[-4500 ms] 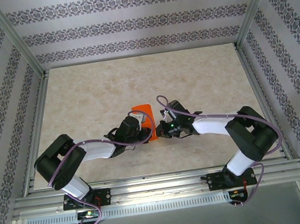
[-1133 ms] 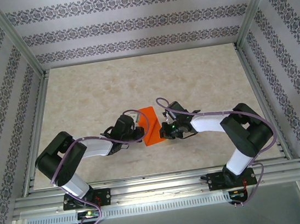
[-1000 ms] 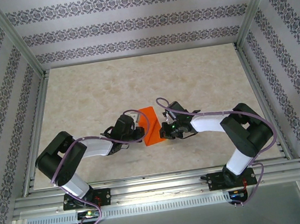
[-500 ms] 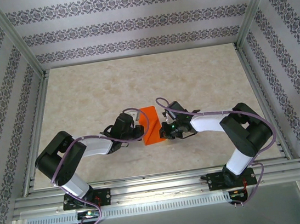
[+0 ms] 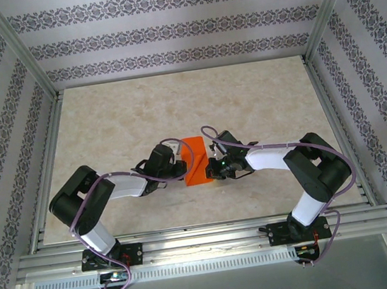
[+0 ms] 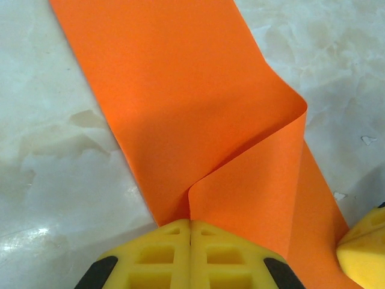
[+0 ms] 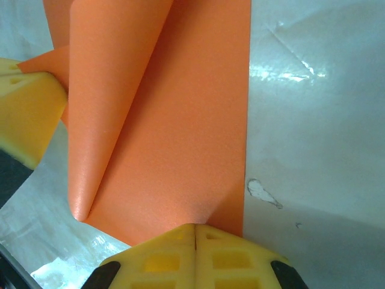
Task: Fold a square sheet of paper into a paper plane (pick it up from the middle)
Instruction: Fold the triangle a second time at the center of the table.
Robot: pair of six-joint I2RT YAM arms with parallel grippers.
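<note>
Top external: I see thin bright orange square sheet of paper (image 5: 197, 160), partly folded, lying on pale marble-look table (image 5: 174, 104) near centre, between left gripper (image 5: 180, 169) and right gripper (image 5: 213, 170).
Left wrist: left gripper's yellow fingers pinched tight on sheet's near edge; flap curls over flat layer; right gripper's yellow tip at lower right.
Right wrist: right gripper clamped on opposite edge; curled flap at left, left gripper's yellow tip touching it.

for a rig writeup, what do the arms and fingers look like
The left arm and right arm match: white forearm links, black joints, thin purple cables looped along them. The fingers are yellow blocks with square recesses. A green light glows at the right wrist.
</note>
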